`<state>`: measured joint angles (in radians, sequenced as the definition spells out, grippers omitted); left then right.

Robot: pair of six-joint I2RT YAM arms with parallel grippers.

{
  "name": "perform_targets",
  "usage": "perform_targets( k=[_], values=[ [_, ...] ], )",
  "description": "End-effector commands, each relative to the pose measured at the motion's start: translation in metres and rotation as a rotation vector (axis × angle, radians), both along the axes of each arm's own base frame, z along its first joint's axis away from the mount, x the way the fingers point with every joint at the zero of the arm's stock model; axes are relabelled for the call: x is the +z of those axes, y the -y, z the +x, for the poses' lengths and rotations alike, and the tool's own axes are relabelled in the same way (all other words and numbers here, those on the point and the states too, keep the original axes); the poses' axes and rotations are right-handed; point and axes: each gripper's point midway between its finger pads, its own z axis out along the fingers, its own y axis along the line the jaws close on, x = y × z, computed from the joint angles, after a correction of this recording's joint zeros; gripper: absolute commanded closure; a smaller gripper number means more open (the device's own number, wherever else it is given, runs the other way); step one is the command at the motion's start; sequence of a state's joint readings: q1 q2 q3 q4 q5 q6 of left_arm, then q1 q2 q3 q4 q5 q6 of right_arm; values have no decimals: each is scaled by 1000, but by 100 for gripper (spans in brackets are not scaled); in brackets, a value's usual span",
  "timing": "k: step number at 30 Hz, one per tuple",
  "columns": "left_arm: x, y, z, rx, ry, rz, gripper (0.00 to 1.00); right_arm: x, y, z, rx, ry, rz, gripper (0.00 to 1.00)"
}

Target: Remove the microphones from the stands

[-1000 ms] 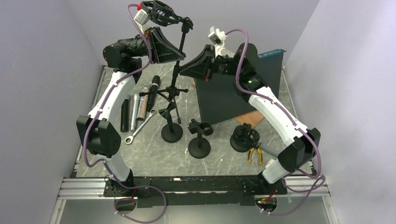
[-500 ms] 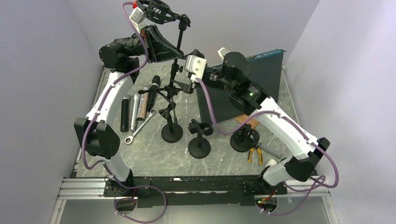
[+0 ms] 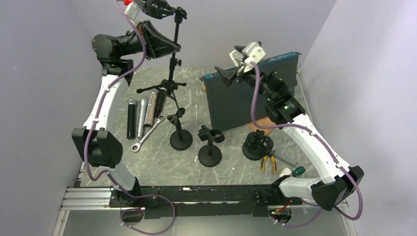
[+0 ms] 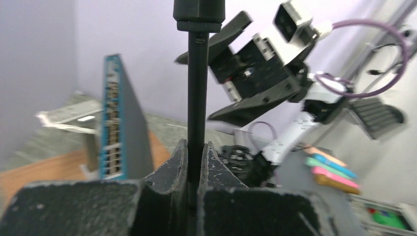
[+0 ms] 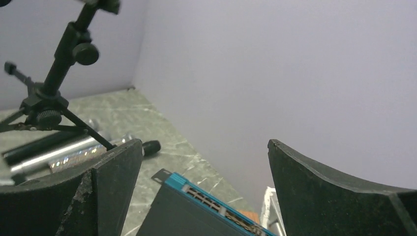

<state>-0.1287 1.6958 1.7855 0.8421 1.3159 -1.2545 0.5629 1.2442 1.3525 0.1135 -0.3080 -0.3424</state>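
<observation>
**A:** Two pincers to log. We see the left pincer (image 4: 196, 162) clamped tight on the black pole of the tripod microphone stand (image 3: 171, 61). It grips high up, just under the shock mount (image 3: 156, 6).

**B:** Agreed. The right pincer (image 5: 204, 147) gapes wide with nothing between its fingers. It hangs above the blue-edged network switch (image 3: 236, 101), well apart from the tripod.

**A:** Where is the microphone?

**B:** We count four microphones (image 3: 142, 114) lying side by side on the bench (image 3: 231, 164), just left of the tripod legs: two black, one silver, one mesh-bodied. We cannot tell whether the shock mount carries one, because the frame edge crops it.

**A:** A wrench (image 3: 146, 133) lies just nearer us than those four. Pliers (image 3: 268, 161) lie near the right arm's side of the bench.
</observation>
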Motion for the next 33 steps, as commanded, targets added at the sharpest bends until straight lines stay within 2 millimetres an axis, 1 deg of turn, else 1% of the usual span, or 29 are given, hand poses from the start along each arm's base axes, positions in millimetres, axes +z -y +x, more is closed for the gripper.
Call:
perform_targets(
  k=[1, 5, 7, 9, 12, 14, 16, 19, 21, 22, 24, 26, 30, 33],
  values=[
    [47, -24, -4, 200, 277, -36, 100, 42, 28, -6, -51, -8, 214, 0],
    [52, -41, 19, 337, 363, -35, 100, 41, 31, -17, -22, -20, 233, 0],
    [46, -47, 34, 388, 358, -48, 100, 39, 33, -21, -21, -32, 244, 0],
    [43, -50, 40, 418, 413, -91, 100, 35, 35, -25, -16, -45, 252, 0],
    [32, -54, 46, 469, 518, -157, 100, 31, 36, -33, 1, -51, 253, 0],
    [20, -57, 53, 512, 595, -181, 100, 26, 37, -34, -4, -57, 247, 0],
    [8, -63, 68, 578, 653, -186, 100, 22, 40, -33, -20, -67, 242, 0],
    [-12, -70, 97, 651, 642, -182, 100, 19, 44, -34, -38, -77, 235, 0],
    [-25, -68, 108, 638, 627, -184, 100, 19, 46, -37, -40, -81, 237, 0],
    [-36, -67, 115, 631, 609, -191, 100, 18, 46, -39, -37, -81, 237, 0],
    [-50, -65, 116, 622, 616, -227, 100, 17, 48, -42, -40, -82, 237, 0],
    [-71, -60, 122, 611, 598, -230, 100, 14, 49, -42, -44, -88, 237, 0],
    [-120, -46, 135, 568, 545, -197, 100, 7, 49, -40, -54, -108, 224, 0],
    [-148, -39, 138, 540, 510, -195, 100, 5, 50, -41, -53, -117, 221, 0]
  ],
)
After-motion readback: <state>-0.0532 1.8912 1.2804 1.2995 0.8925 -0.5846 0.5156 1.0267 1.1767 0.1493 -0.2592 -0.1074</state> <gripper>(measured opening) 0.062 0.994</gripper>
